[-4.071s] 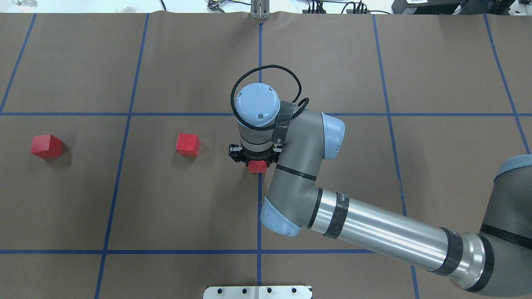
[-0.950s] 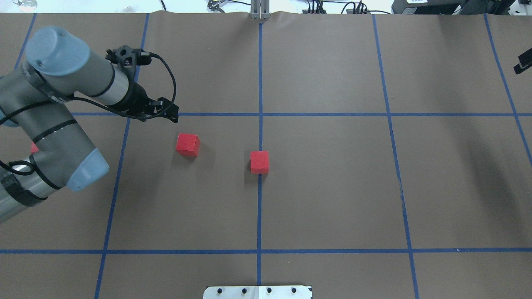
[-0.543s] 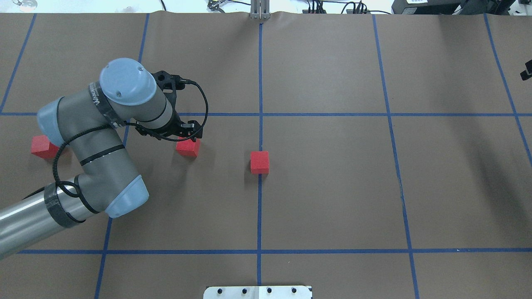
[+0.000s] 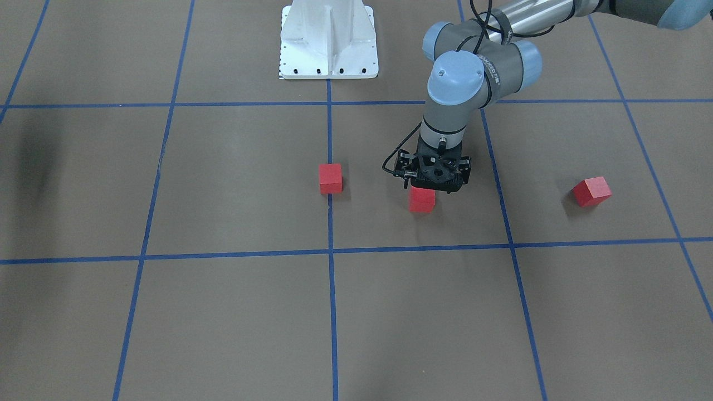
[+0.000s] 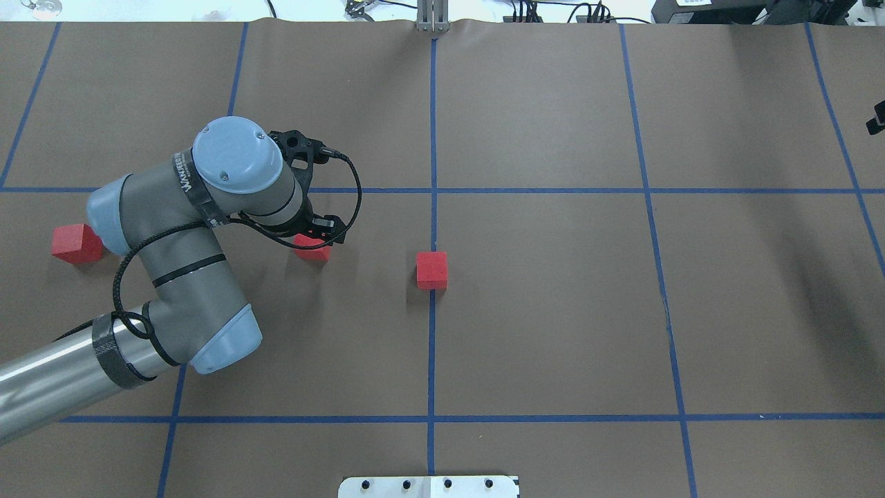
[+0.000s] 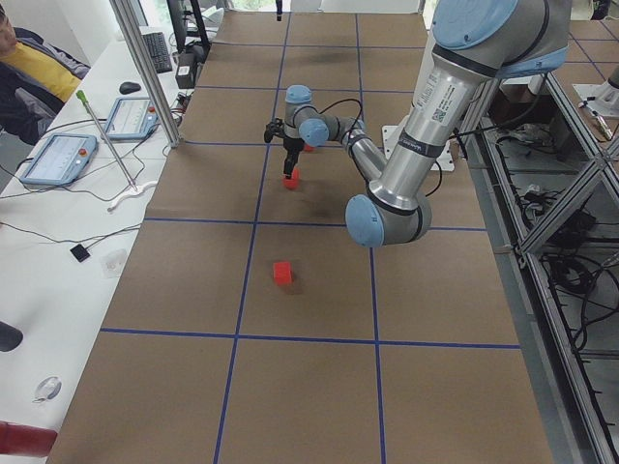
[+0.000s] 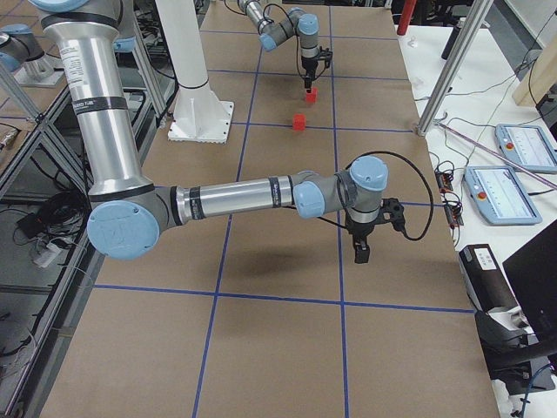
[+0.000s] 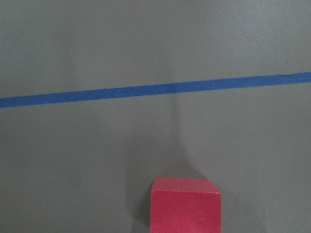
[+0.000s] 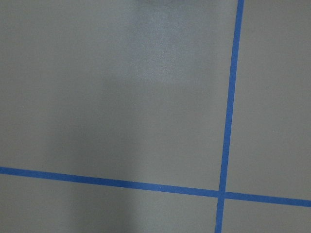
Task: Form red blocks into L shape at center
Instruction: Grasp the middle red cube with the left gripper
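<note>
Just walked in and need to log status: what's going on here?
The left end effector is down over one red block, left of centre; whether it grips it, I cannot tell. Another red block sits at centre on a blue grid line; the third red block lies farther left. The right end effector hangs off to the side. No L yet.

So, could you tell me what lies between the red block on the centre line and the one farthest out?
The third red block, with the left end effector over it; the overhead view shows this plainly.
</note>
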You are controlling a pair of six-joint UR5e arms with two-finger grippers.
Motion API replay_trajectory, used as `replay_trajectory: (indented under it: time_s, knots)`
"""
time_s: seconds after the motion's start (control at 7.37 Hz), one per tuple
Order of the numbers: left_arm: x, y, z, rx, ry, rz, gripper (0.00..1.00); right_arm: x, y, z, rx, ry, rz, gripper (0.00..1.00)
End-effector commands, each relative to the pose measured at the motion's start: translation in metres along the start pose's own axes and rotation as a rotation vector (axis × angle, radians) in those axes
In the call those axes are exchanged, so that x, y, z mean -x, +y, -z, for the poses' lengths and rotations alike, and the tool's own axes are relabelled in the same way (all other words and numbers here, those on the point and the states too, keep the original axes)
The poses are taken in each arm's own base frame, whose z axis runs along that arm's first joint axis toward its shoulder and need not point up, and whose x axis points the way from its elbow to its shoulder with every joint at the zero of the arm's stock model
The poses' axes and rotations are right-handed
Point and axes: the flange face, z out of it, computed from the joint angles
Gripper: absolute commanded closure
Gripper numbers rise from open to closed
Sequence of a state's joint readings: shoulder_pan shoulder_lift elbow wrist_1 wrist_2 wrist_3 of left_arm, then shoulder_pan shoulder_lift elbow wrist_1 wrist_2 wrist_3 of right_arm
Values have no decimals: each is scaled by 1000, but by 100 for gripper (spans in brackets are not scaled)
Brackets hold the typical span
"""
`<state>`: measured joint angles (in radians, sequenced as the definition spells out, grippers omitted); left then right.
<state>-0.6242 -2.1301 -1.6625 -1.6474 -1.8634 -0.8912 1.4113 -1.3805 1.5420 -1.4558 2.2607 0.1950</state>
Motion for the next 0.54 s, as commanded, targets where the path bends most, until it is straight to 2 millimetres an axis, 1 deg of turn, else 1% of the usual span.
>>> replay_trajectory:
  time_s: [0.0, 0.27, 0.41]
  knots:
    - [0, -2, -9, -10, 14, -28, 0, -1, 0, -1, 3, 0, -4, 1]
    - [4, -4, -19, -9, 11, -4, 0, -2, 0, -2, 4, 0, -5, 1]
    - [5, -4, -25, -4, 7, 44, 0, -2, 1, -2, 5, 1, -6, 1]
